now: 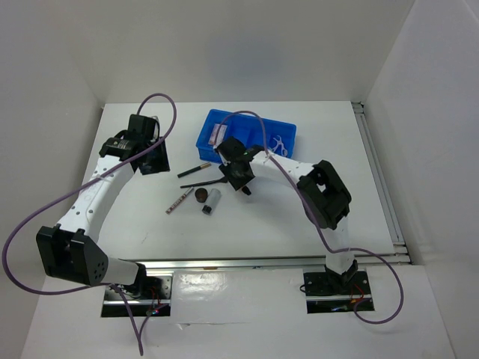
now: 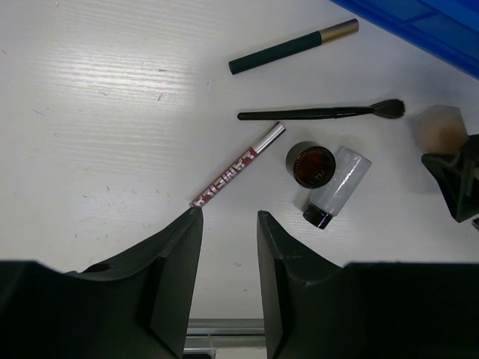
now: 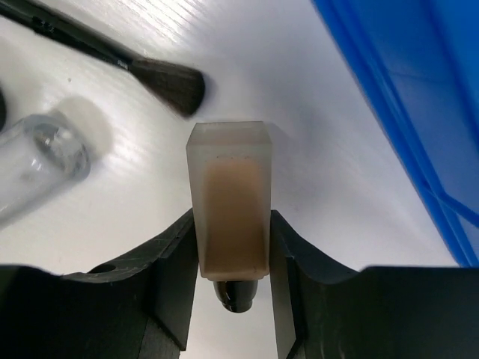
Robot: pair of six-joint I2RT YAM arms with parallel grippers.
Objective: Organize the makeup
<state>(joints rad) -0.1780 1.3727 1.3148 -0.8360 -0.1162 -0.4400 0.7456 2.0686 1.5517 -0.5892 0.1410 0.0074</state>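
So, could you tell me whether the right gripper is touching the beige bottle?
Touching. The right wrist view shows both fingers flush against the beige bottle, with no gap.

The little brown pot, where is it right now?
In the top view the brown pot sits near the middle of the table, right beside the clear bottle on its right, with the red-patterned pencil to its left.

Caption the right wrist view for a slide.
Right end effector grips a beige square bottle, brush and blue tray beside it.
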